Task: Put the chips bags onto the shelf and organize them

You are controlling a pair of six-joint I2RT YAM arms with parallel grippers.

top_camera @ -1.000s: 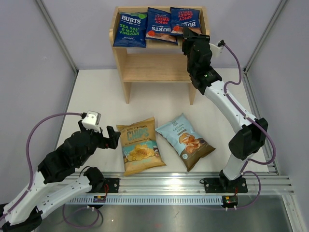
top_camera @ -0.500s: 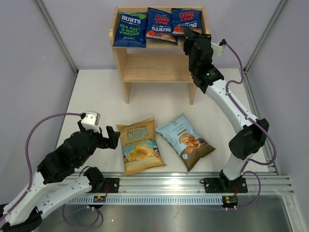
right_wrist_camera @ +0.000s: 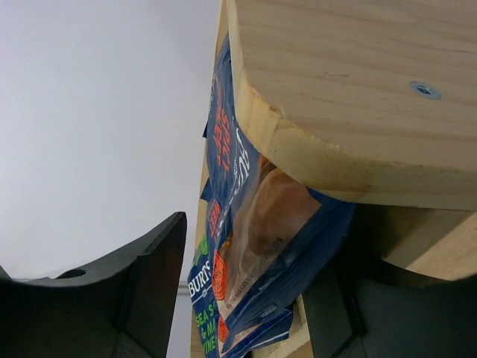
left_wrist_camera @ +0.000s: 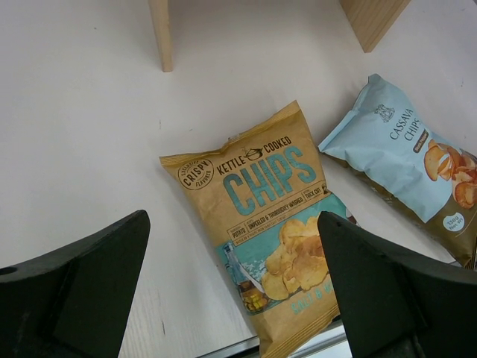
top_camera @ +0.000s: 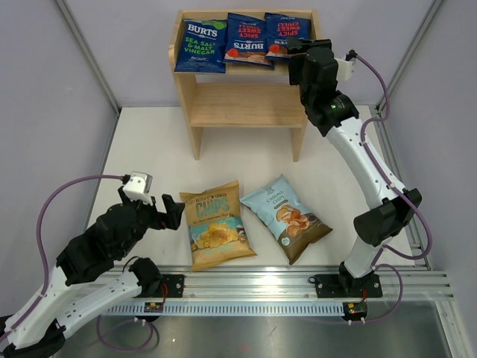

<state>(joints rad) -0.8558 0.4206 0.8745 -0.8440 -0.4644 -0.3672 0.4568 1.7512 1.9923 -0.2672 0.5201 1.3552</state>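
Note:
The light-wood shelf (top_camera: 242, 104) stands at the back. Three dark-blue Burts chips bags (top_camera: 201, 46) (top_camera: 248, 41) (top_camera: 287, 33) lie side by side on its top tier. My right gripper (top_camera: 298, 51) is at the shelf's top right corner, open, its jaws either side of the rightmost bag's (right_wrist_camera: 253, 216) edge with a gap at the left finger. The shelf's side panel (right_wrist_camera: 358, 97) fills the upper right of that view. My left gripper (top_camera: 175, 212) hangs open just left of the tan-yellow Chips bag (top_camera: 216, 224), which lies flat on the table beside the light-blue and brown bag (top_camera: 285, 216).
The shelf's lower tier holds nothing. A metal rail (top_camera: 298, 287) runs along the near table edge by the arm bases. Grey walls close in both sides. A shelf leg (left_wrist_camera: 161, 33) shows at the top of the left wrist view.
My right gripper has opened at the edge of the rightmost Burts bag, which now lies on the top tier. The left arm has not moved.

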